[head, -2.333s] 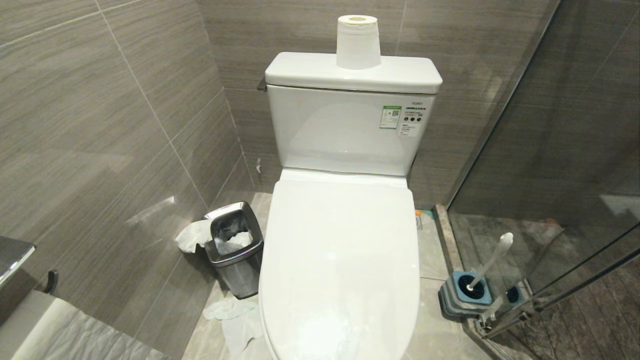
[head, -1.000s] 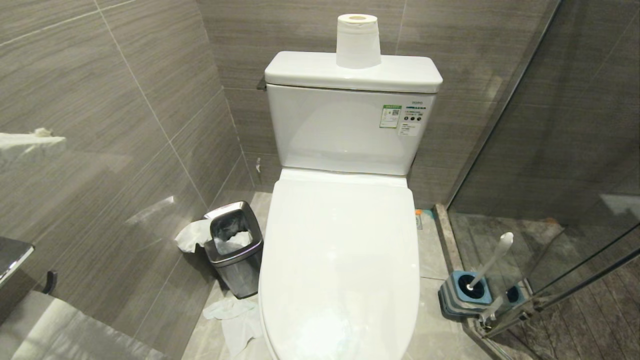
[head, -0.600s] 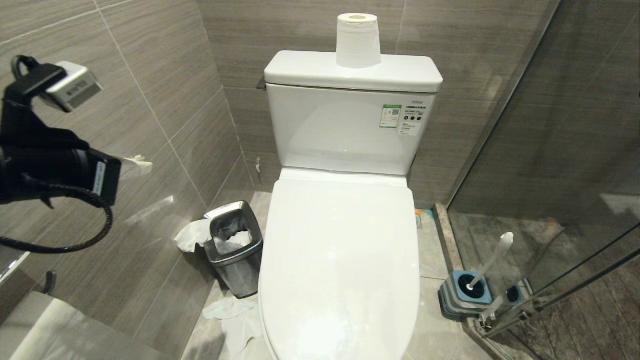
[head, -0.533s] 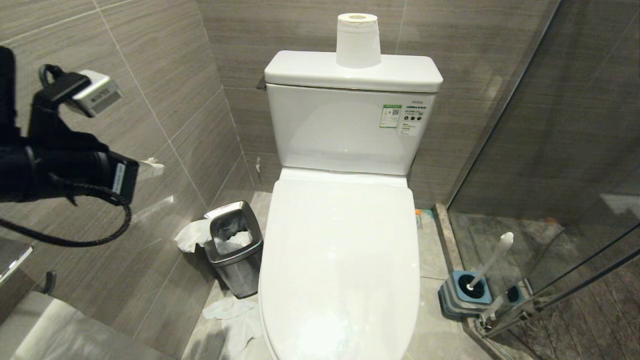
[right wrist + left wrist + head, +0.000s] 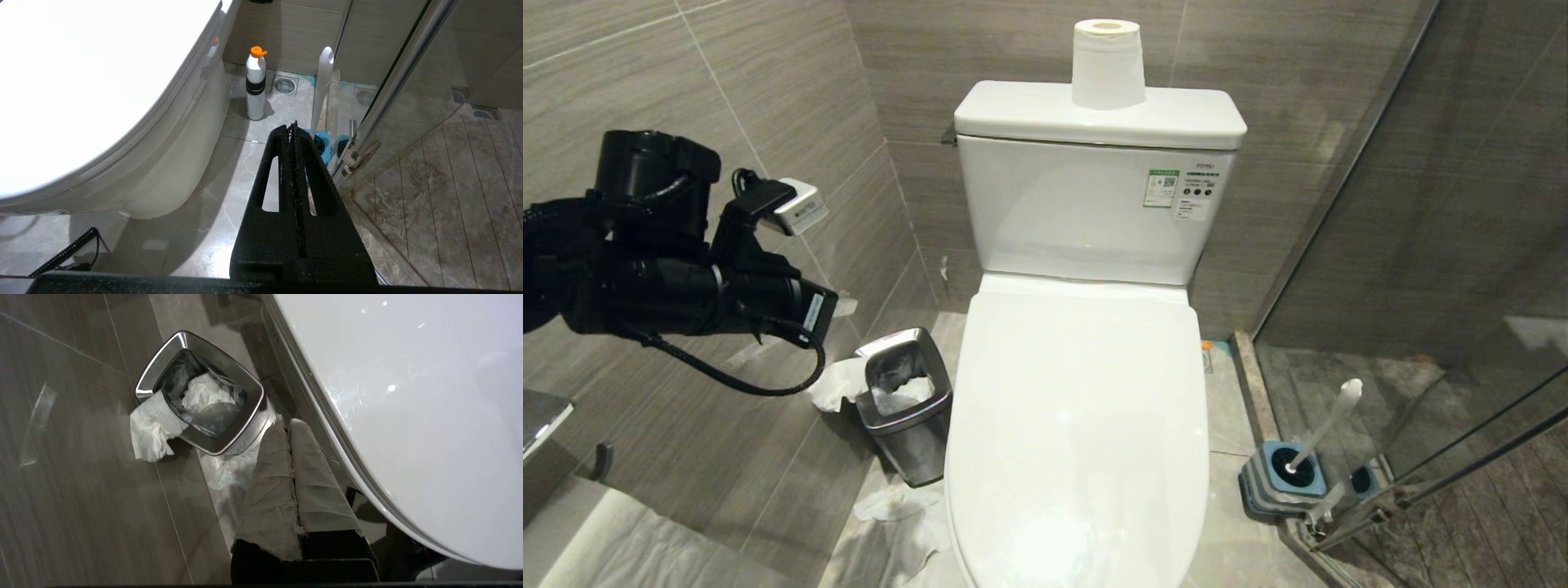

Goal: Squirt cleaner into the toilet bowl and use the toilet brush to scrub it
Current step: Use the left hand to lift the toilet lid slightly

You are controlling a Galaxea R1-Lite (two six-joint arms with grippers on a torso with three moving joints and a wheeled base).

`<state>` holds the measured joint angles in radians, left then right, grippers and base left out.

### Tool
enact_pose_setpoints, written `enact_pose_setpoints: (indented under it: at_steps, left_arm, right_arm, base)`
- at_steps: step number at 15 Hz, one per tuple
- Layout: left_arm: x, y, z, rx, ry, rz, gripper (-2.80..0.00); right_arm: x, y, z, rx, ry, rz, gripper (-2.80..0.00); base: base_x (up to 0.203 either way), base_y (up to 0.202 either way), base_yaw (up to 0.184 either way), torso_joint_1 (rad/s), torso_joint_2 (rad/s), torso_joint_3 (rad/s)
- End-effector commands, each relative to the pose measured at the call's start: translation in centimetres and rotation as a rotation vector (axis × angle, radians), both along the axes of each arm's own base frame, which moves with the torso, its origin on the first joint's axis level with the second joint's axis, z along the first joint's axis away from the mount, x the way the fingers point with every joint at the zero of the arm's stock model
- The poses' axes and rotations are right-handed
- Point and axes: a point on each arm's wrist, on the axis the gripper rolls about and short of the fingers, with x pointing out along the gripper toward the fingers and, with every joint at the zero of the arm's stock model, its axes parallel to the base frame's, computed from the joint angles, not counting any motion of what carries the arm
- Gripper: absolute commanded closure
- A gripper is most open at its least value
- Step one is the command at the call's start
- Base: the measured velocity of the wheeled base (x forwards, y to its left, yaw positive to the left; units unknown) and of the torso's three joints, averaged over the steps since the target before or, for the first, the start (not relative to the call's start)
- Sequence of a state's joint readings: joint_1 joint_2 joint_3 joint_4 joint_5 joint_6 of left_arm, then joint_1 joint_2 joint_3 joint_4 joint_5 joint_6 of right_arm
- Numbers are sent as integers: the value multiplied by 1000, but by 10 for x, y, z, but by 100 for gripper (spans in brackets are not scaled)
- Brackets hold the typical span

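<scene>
L arm [image 5: 645, 269] raised at left, level | L gripper [image 5: 291, 428] closed, empty | R gripper [image 5: 292, 130] closed, empty, low

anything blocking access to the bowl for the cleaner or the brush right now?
Yes. The toilet lid is down flat, covering the toilet bowl completely. The toilet brush stands in its base on the floor to the right; the left gripper, shut, hangs beside the lid's edge.

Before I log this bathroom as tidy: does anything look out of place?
Yes. Crumpled tissue lies on the floor beside the toilet, and more tissue hangs over the steel bin's rim instead of sitting inside.
</scene>
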<state>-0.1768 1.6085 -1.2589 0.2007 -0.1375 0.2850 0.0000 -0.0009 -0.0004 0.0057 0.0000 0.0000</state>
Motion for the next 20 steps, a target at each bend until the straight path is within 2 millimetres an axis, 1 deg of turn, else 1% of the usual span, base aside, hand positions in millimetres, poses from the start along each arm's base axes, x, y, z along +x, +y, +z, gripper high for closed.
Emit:
enact_pose_setpoints:
  at_steps: [1,3,4,6,8,10,12,14,18,20]
  left_arm:
    - [-32,9,27,-21,-39,10,0]
    - [-57,24,45,-63,-12,53,0]
    - [-67,27,49,-84,-3,58,0]
    - [-81,29,46,-109,24,70,0]
    - [-87,30,49,-155,26,98,0]
    - [-93,30,51,-163,17,99,0]
    - [-99,29,44,-157,39,96,0]
    - [-101,26,42,-153,40,74,0]
    - [-108,20,47,-162,15,40,0]
    - [-111,18,53,-161,-9,30,0]
  right_arm:
    - [0,0,0,0,0,0,0]
    - [0,0,0,0,-1,0,0]
    - [0,0,0,0,0,0,0]
    - [0,0,0,0,1,0,0]
    - [0,0,0,0,1,0,0]
    - [0,0,0,0,-1,0,0]
    - [0,0,0,0,2,0,0]
    - [0,0,0,0,-1,0,0]
    - [0,0,0,0,0,0,0]
    - [0,0,0,0,2,0,0]
  base:
    - [0,0,0,0,0,0]
    - [0,0,0,0,0,0]
    - [0,0,0,0,0,0]
    - [0,0,0,0,0,0]
    - [0,0,0,0,0,0]
    - [0,0,0,0,0,0]
    - [0,0,0,0,0,0]
    - [0,0,0,0,0,0]
    - [0,0,0,0,0,0]
    - [0,0,0,0,0,0]
